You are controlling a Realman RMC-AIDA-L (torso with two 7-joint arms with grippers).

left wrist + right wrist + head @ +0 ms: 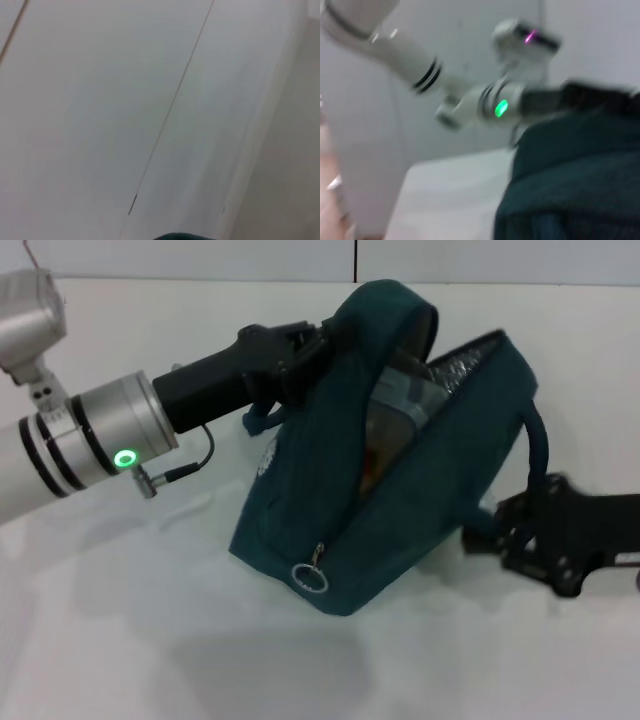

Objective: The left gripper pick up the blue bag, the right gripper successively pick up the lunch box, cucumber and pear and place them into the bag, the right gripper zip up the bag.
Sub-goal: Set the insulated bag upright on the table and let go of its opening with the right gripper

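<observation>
The blue bag (pixel 400 460) stands on the white table (pixel 120 640), tipped so that its open top slants upward. The zipper is undone along most of its length; the ring pull (pixel 310 578) hangs at the low front corner of the bag. Through the opening, the silvery lining and the clear lunch box (pixel 400 405) are visible; an orange patch beneath it may be the pear. The cucumber cannot be seen.

The left gripper (pixel 300 360) is clenched on the bag's upper rim, on the side away from the ring pull. This hold apparently keeps the mouth raised and steady for loading and zipping.

The right gripper (pixel 545 535) is held above the table just beside the bag's far end, well apart from the ring pull. Whether its fingers are spread or closed cannot be determined.
</observation>
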